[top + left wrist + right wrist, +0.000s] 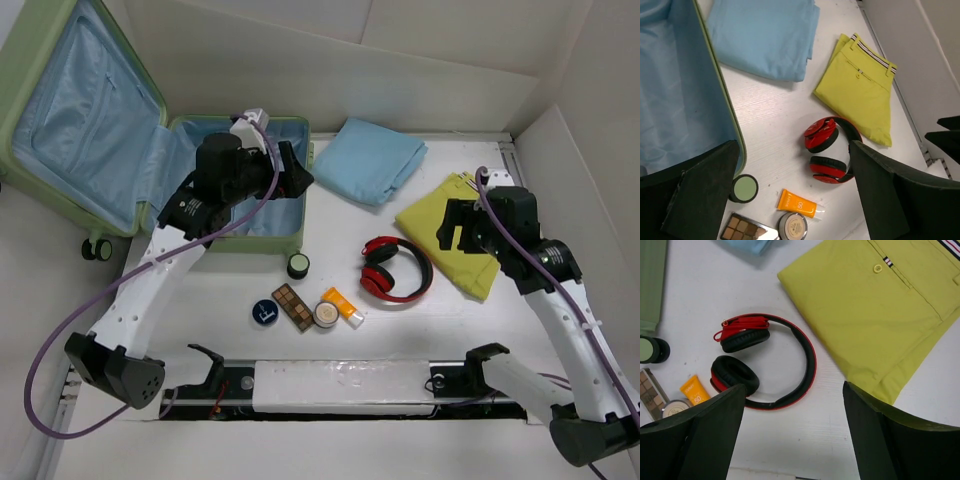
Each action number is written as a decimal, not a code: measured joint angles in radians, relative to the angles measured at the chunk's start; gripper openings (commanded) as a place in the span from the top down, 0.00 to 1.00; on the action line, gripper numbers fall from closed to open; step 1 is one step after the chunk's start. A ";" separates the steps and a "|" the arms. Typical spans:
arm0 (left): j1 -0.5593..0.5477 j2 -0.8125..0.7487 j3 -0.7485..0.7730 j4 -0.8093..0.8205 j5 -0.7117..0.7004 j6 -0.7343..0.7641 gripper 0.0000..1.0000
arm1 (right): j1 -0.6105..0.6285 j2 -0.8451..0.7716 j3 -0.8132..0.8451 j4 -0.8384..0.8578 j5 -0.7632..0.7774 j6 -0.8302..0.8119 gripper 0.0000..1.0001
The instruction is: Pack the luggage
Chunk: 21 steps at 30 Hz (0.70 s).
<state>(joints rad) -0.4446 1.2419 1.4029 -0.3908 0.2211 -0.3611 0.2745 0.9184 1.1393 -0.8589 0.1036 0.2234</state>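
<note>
Fingers (705,440) of right gripper (794,386): spread wide, empty, hovering over yellow trousers beside red-and-black headphones (735,375), which have a hard glossy hoop band and soft padded cups. Left gripper (792,145): likewise wide open and empty, above the right rim of the luggage (90,120). Luggage lies open at far left of table (450,325); ribbed green shell, blue fabric lining. Folded yellow trousers (455,235) just beside headphones, long axis diagonal. Right arm nearer both; luggage lies to their left.

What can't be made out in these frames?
- Top view: the left arm hides much of the luggage base's floor.
- Top view: the right arm covers part of the yellow trousers.
- Left wrist view: eyeshadow palette cut off by the bottom edge.
- Top view: blue tin lettering too small.
</note>
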 measured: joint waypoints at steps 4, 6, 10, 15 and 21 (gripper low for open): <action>0.000 -0.002 -0.045 0.051 0.083 0.004 0.27 | -0.001 -0.003 -0.004 -0.006 0.001 -0.001 0.21; -0.017 -0.007 -0.103 0.080 0.117 0.004 0.29 | -0.005 -0.003 0.000 -0.017 0.001 -0.006 0.34; -0.172 0.017 -0.148 0.064 0.060 0.005 0.31 | -0.007 0.007 0.035 -0.056 0.013 -0.011 0.75; -0.420 0.073 -0.124 0.034 -0.080 0.012 0.38 | -0.028 0.036 0.105 -0.088 0.040 -0.010 0.97; -0.552 0.072 -0.207 0.032 -0.215 -0.036 0.43 | -0.033 0.050 0.084 -0.105 0.049 -0.006 0.58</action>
<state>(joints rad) -0.9962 1.3140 1.1961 -0.3584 0.0063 -0.3973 0.2413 0.9688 1.2236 -0.9638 0.1528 0.2176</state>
